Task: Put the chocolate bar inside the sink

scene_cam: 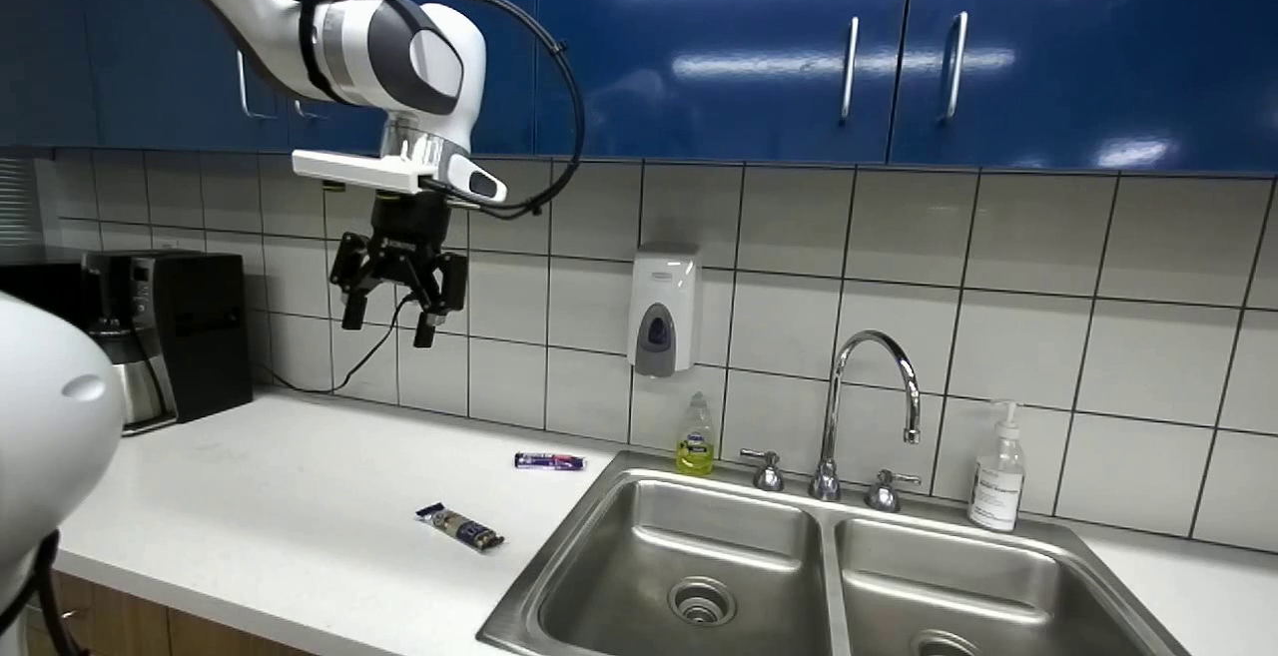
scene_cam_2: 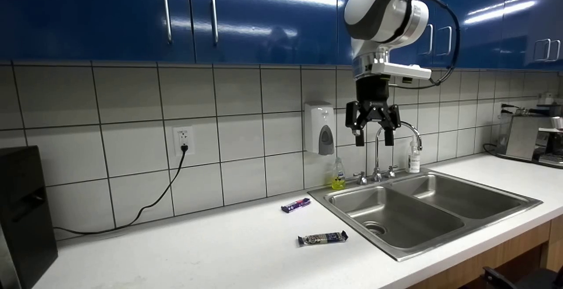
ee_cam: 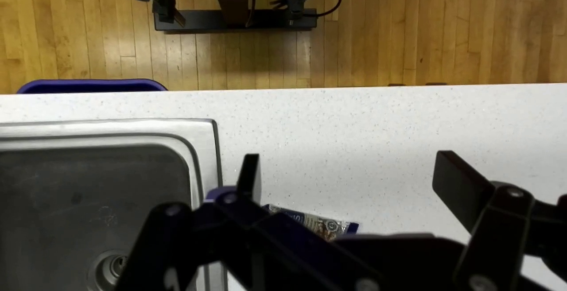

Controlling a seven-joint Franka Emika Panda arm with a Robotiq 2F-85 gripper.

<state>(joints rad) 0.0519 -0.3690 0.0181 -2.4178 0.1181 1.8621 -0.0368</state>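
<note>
"What does the chocolate bar point(scene_cam: 459, 527) look like?"
"Oblong, wrapped, dark blue at both ends, with a paler printed middle. It lies flat on the worktop point(scene_cam: 300, 496)."
"Inside the sink point(scene_cam: 835, 576)?"
"Outside: beside it, near the rim but apart, one narrow end toward it. In the wrist view, part of the bar is hidden."
"And the sink?"
"Stainless steel, two basins side by side, a round drain in each."
</note>
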